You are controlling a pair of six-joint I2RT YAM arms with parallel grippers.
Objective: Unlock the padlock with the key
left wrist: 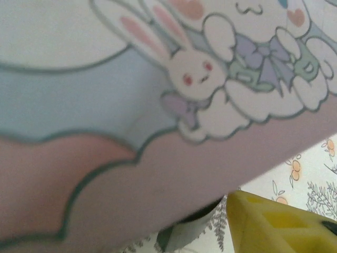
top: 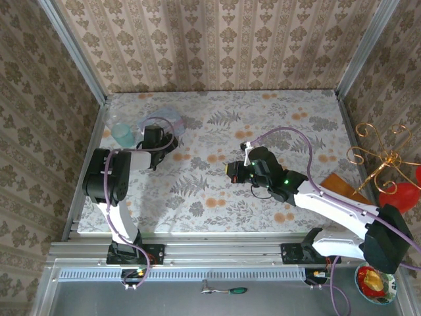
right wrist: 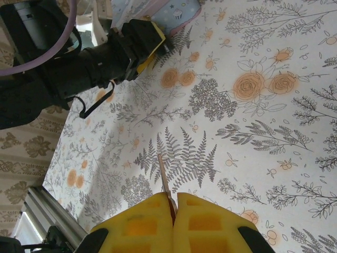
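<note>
My right gripper (right wrist: 175, 203) is shut on the key (right wrist: 164, 176), whose thin blade sticks out edge-on between the yellow fingers above the flowered tablecloth. In the top view that gripper (top: 234, 172) hovers mid-table. My left gripper (top: 156, 140) is at the clear zip bag (top: 166, 120) at the back left. The bag's rabbit print (left wrist: 189, 74) lies across the left wrist view, with one yellow finger (left wrist: 274, 224) showing at the lower right. The left gripper's fingertips (right wrist: 149, 41) sit against the bag's edge (right wrist: 176, 10). The padlock is hidden; a dark sliver (left wrist: 204, 214) under the bag's pink band is unclear.
A teal cup (top: 122, 135) stands left of the bag. Patterned walls enclose the table on three sides. A gold wire stand (top: 381, 158) and a red object (top: 400, 195) sit by the right wall. Open cloth lies between the two grippers.
</note>
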